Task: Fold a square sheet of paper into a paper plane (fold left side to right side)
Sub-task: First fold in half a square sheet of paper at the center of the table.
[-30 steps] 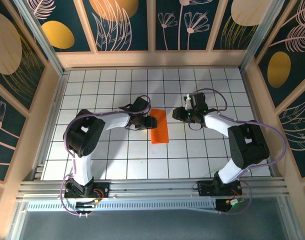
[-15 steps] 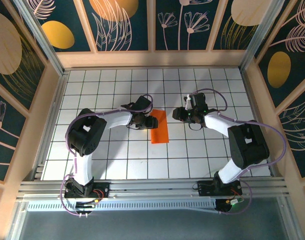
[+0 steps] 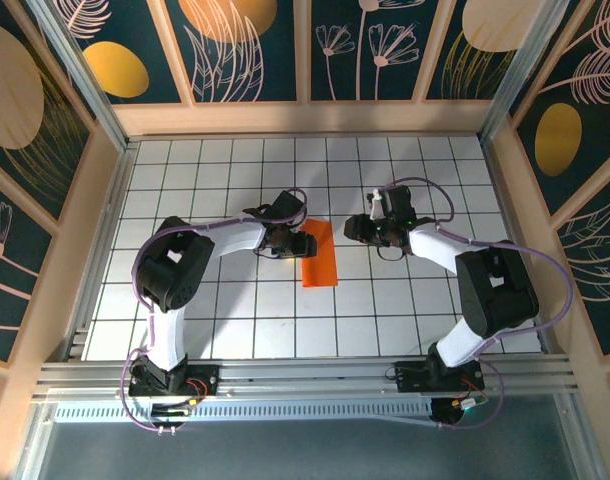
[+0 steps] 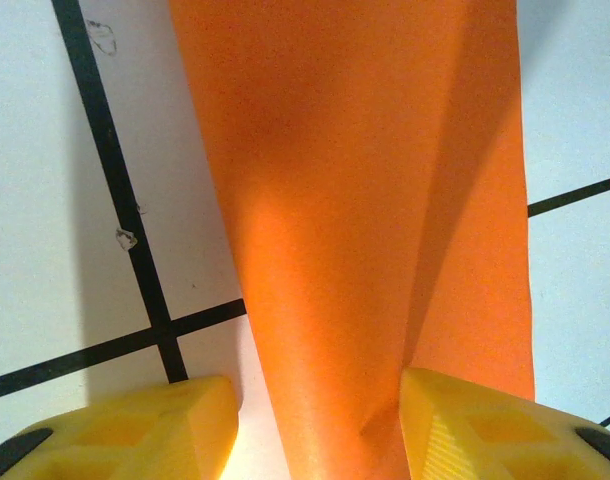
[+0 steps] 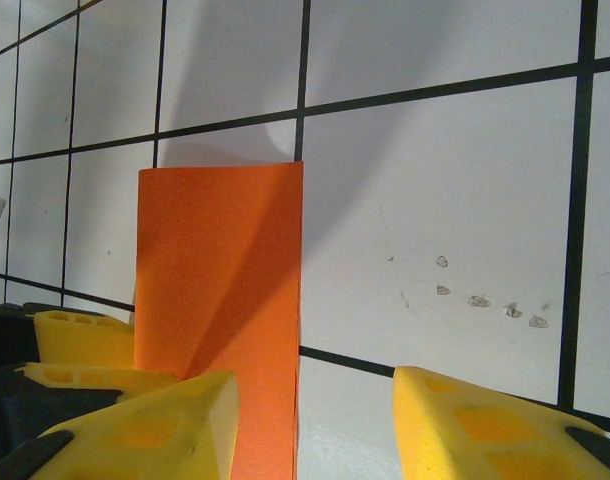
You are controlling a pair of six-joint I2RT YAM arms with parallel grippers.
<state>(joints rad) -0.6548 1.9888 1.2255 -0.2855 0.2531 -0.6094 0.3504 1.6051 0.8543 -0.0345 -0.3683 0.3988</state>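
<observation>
The square sheet of paper (image 3: 320, 262) is bright orange and lies on the white grid table as a tall narrow rectangle folded double. No paper plane is in view. My left gripper (image 3: 296, 243) sits at the sheet's upper left edge. In the left wrist view the paper (image 4: 365, 200) runs between the fingers of this gripper (image 4: 320, 430), which stand apart, the right one over the paper. My right gripper (image 3: 358, 229) hovers about a tile to the right of the sheet. It (image 5: 315, 430) is open over the paper's right edge (image 5: 220, 280) and bare table.
The white grid table (image 3: 225, 170) has wooden walls (image 3: 305, 118) on three sides. Free tiles lie all around the sheet. Small scuff marks (image 5: 475, 298) dot the table near my right gripper.
The left arm has shifted very slightly; the paper and both grippers stay where they were.
</observation>
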